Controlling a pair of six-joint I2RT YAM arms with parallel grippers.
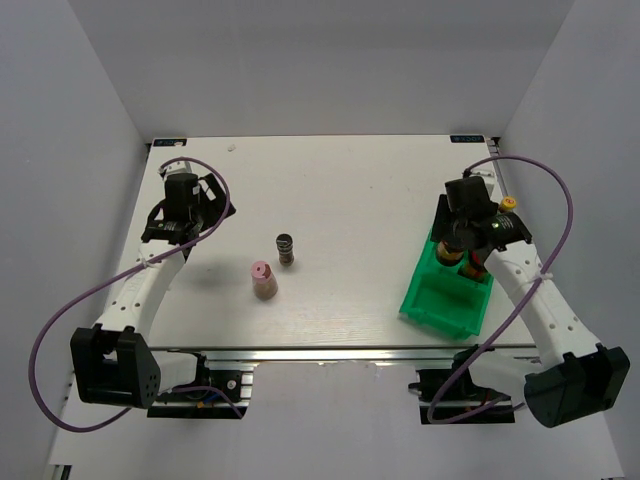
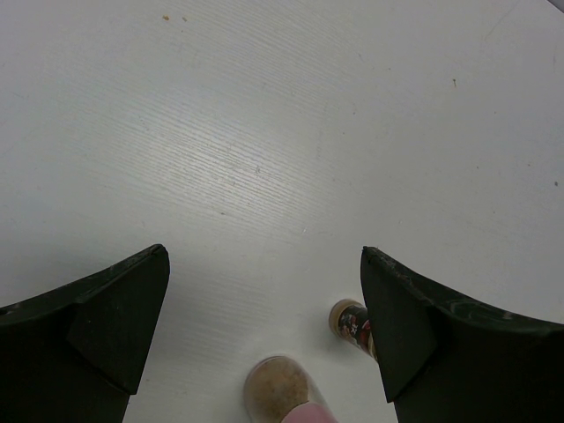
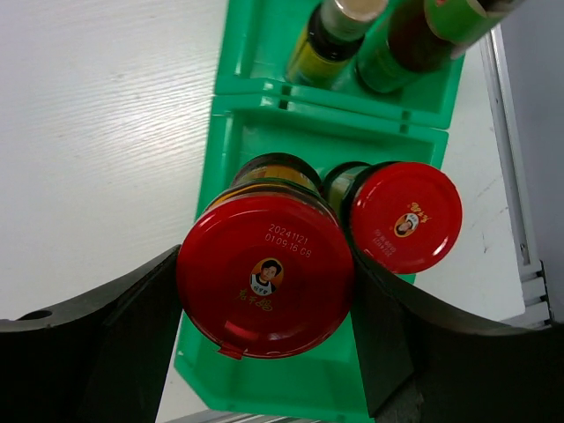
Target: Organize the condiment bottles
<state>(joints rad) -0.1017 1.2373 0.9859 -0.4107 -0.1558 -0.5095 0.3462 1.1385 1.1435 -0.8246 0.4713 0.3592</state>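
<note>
One red-lidded glass jar [image 3: 264,278], clamped in the right gripper [image 3: 264,291], hangs higher than a second red-lidded jar [image 3: 405,216] in the green plastic bin [image 3: 251,92] on the white, grey-walled table [image 1: 350,190]; the left gripper [image 2: 264,264] gapes wide.

Top external: high above the near edge, looking down over the whole white table [image 1: 330,190].
Left wrist: close, facing down; shares the small pink-capped jar [image 2: 280,389] with top.
Right wrist: very close over the red-lidded glass jar [image 3: 264,273]; shares the green plastic bin [image 3: 264,97] with top.

- We get bright, even overhead light, soft shadows on the table [image 1: 340,190]
- Faint sheen on the nearer red-lidded jar [image 3: 264,273]
- Wrist-view edges slightly soft
</note>
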